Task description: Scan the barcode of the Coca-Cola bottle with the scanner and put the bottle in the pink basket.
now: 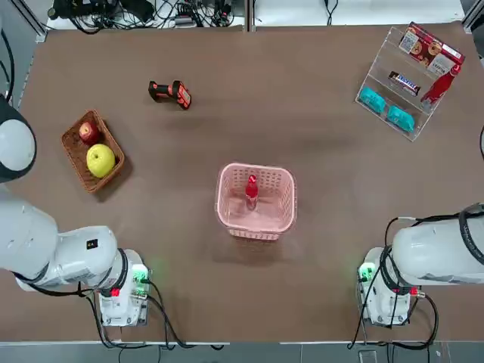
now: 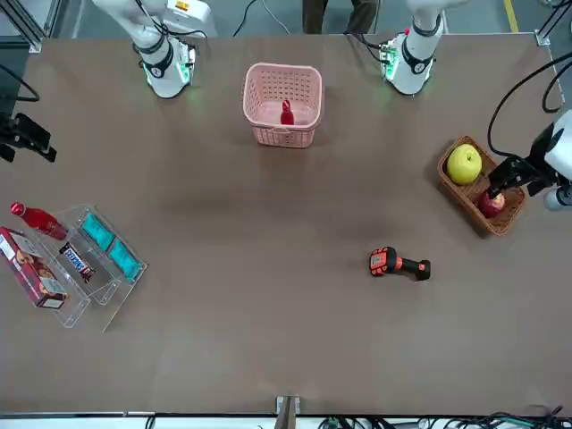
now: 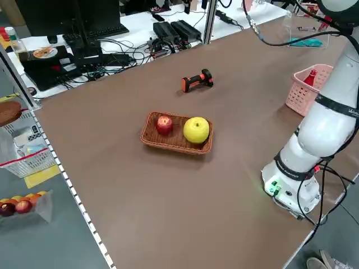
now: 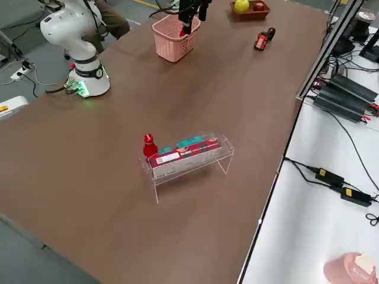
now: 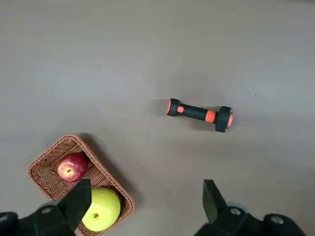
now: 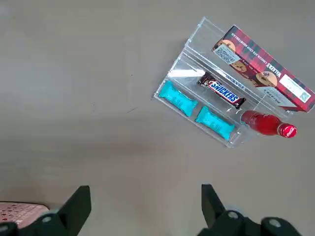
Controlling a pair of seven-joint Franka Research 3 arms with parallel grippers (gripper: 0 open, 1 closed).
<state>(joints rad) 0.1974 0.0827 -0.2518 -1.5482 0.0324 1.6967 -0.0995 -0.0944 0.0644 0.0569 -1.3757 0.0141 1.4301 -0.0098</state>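
Left gripper (image 5: 142,206): fingers spread wide, holding nothing, raised above the table's left side, looking down on the fruit basket and scanner.
Right gripper (image 6: 142,209): fingers apart, empty, raised above the table's right side.
Pink basket (image 1: 281,198): centre of the table, nearest the arm bases.
Bottle (image 1: 251,192): stands upright inside the pink basket, red cap up; placing looks done.
Scanner (image 1: 171,93): lies on its side on the far left of the table, well apart from the basket and untouched by either arm; scanning cannot be confirmed.
Remaining work: by appearance, nothing or only retreat.
Wicker basket (image 1: 72,145): red apple and yellow apple.
Clear rack (image 1: 380,72): far right; second red bottle (image 6: 267,125), bar reading "SNICKERS" (image 6: 221,90), tartan biscuit box (image 6: 266,65), two teal packets.
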